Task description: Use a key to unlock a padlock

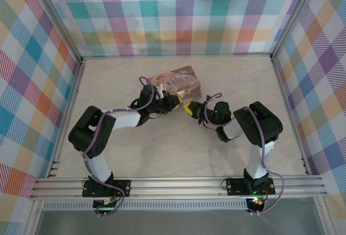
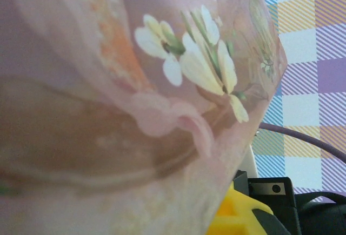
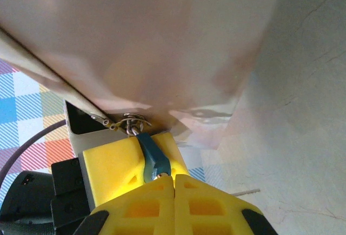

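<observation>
Both grippers meet at the table's middle, just in front of a pink floral box [image 1: 178,81]. My right gripper [image 3: 174,176] is shut on a blue-headed key [image 3: 154,156]. The key's head points up at the box's lower edge, where a small wire ring [image 3: 132,122] hangs from it. The key lies against a yellow finger [image 3: 116,165] of my left gripper [image 1: 175,104], whose tips look shut; they hold the key's blue head between them. The padlock is hidden. In the left wrist view the box [image 2: 135,111] sits right against the lens. From above, my right gripper [image 1: 189,109] touches the left one.
The box [image 3: 151,40] stands on a pale marble-look table [image 1: 243,84]. Checked cloth walls [image 1: 178,13] close off the back and both sides. A purple cable [image 2: 303,138] runs past the box. Both elbows stick outward towards the side walls.
</observation>
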Action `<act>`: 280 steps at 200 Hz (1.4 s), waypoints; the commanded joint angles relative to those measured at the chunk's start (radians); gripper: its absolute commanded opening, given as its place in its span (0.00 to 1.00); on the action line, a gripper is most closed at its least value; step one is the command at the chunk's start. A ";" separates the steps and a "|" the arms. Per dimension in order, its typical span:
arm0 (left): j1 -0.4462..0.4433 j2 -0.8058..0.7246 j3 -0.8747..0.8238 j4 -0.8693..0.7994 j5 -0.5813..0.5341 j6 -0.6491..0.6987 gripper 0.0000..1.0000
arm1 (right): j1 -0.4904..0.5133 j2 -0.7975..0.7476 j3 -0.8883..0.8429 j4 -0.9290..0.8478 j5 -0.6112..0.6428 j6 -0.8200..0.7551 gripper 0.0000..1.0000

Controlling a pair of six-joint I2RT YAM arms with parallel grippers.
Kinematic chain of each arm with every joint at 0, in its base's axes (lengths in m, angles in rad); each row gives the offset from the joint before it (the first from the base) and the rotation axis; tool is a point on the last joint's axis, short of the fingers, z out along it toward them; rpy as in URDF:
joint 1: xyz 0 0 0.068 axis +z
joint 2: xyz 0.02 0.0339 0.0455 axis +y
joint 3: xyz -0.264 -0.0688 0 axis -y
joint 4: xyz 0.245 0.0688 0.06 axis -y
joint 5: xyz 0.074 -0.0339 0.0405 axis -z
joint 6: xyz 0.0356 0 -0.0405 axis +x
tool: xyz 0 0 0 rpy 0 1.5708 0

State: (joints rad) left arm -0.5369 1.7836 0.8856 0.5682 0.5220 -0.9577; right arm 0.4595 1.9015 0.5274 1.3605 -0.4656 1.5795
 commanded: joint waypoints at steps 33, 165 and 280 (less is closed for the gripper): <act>-0.070 0.030 0.011 0.043 0.148 -0.010 0.06 | 0.019 0.005 0.076 0.002 0.050 -0.001 0.00; -0.077 0.025 0.044 -0.059 0.139 0.039 0.06 | 0.017 -0.003 0.030 -0.011 0.058 -0.022 0.01; -0.062 0.012 0.094 -0.265 0.095 0.128 0.08 | -0.005 -0.284 -0.171 -0.364 0.048 -0.304 0.24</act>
State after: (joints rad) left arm -0.5938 1.8076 0.9371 0.3485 0.5610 -0.8433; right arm 0.4591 1.7248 0.3725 1.1717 -0.4191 1.4181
